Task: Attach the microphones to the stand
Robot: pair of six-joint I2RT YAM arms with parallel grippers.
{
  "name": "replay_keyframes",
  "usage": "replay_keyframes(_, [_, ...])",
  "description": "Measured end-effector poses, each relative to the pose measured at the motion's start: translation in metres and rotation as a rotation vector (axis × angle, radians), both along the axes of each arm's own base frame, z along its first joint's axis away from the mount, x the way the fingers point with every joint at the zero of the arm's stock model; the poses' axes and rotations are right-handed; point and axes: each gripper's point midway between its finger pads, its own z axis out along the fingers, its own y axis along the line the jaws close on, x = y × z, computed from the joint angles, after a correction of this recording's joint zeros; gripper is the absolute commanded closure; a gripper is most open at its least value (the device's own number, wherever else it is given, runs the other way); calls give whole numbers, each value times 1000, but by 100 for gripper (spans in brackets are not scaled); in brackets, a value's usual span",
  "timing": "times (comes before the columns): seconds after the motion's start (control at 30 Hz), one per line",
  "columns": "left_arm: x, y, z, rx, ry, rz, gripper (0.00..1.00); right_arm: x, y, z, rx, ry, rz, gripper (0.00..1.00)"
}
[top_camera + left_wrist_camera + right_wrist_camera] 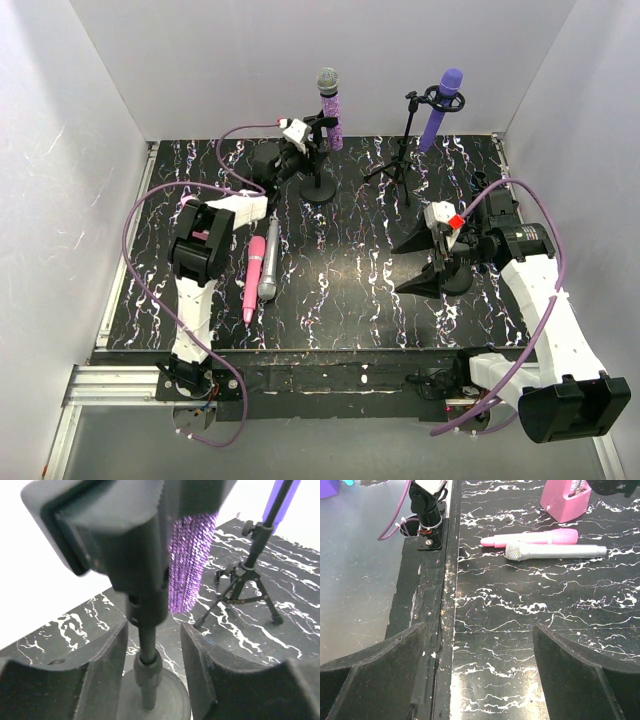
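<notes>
The glittery pink-purple microphone (330, 110) stands upright in the clip of the round-base stand (318, 186). My left gripper (298, 150) is open just below the clip. Its jaws sit on either side of the stand's pole (147, 652) with a gap on each side, and the glittery microphone (192, 555) hangs just behind. The purple microphone (440, 104) sits in the tripod stand (398, 162). A pink microphone (253, 276) and a silver-grey microphone (270, 262) lie side by side on the table's left part. My right gripper (432, 266) hangs open and empty over the table's right part.
A pink wedge-shaped object (566, 500) stands beyond the lying pink microphone (535, 537) and silver-grey microphone (555, 552). The tripod's legs (247, 587) spread to the right of the round base (157, 695). White walls enclose the black marbled table (350, 290). Purple cables loop from both arms.
</notes>
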Motion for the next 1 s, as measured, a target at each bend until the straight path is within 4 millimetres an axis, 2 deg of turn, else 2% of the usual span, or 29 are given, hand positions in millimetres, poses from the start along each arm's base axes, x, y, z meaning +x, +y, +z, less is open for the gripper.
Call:
replay_keyframes(0.1, [-11,3,-6,2,12,-11,17,1,-1,0,0,2,-6,7])
replay_keyframes(0.2, [-23,6,-12,6,37,-20,6,1,-2,-1,0,0,-12,7])
replay_keyframes(0.33, [-39,12,-7,10,50,-18,2,1,-4,-2,0,0,-23,7])
replay_keyframes(0.53, [-73,33,21,7,39,12,2,0,-7,-4,-10,-11,-41,7])
replay_keyframes(0.67, [-103,53,34,-1,36,42,2,0,-9,-6,-28,-25,-50,7])
replay_keyframes(0.83, [-142,72,41,5,79,57,2,-4,-13,-11,-64,-17,-57,7])
replay_keyframes(1.0, [-180,89,65,8,119,61,2,-12,-20,-10,-114,-46,-70,6])
